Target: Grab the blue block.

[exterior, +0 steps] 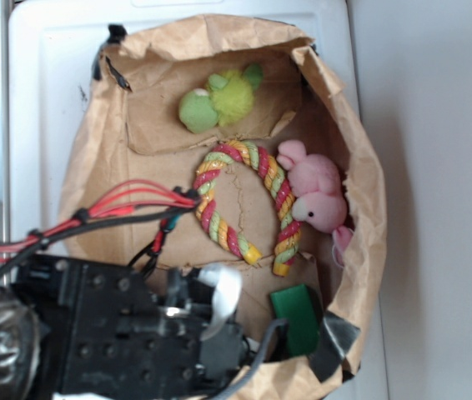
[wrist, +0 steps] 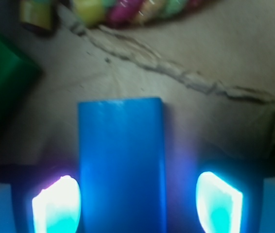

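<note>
The blue block (wrist: 121, 160) is a flat bright-blue bar lying on brown paper, and it shows only in the wrist view. My gripper (wrist: 137, 206) is open and straddles its near end. The left fingertip (wrist: 57, 204) is at the block's left edge. The right fingertip (wrist: 219, 201) stands a little clear of its right edge. In the exterior view the block is hidden under my black arm (exterior: 119, 325), which reaches into the bag's near left part.
A dark green block (exterior: 296, 317) (wrist: 1, 82) lies close beside the blue one. A striped rope ring (exterior: 244, 204) (wrist: 128, 9), a pink plush bunny (exterior: 315, 192) and a green plush (exterior: 219, 98) lie farther in. The brown paper bag's walls (exterior: 361, 250) ring everything.
</note>
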You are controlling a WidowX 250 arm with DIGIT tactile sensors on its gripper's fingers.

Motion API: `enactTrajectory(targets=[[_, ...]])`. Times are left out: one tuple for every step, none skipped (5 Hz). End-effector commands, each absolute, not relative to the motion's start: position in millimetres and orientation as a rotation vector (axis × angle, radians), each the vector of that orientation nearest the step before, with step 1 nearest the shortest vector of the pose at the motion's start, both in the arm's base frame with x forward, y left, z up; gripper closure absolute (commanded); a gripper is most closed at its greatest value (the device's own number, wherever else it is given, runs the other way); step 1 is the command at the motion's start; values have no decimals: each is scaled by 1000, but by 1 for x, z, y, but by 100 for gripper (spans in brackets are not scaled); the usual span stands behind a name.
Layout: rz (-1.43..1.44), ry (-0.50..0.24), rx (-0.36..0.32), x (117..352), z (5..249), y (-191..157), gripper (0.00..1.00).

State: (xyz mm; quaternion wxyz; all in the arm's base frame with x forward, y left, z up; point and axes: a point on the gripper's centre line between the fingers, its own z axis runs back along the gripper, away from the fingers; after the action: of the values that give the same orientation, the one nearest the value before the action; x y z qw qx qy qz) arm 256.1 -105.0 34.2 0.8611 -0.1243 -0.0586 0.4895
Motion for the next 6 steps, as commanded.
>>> enactTrajectory(targets=[[966, -154, -295, 217, 36, -110, 0], [968, -144, -301, 220, 36, -109, 0], [969, -135, -299, 222, 38, -109, 0], [981, -133, -294, 228, 40, -110, 0], [1001, -132, -264, 234, 41, -112, 0], [1007, -126, -233, 231, 37, -114, 0]])
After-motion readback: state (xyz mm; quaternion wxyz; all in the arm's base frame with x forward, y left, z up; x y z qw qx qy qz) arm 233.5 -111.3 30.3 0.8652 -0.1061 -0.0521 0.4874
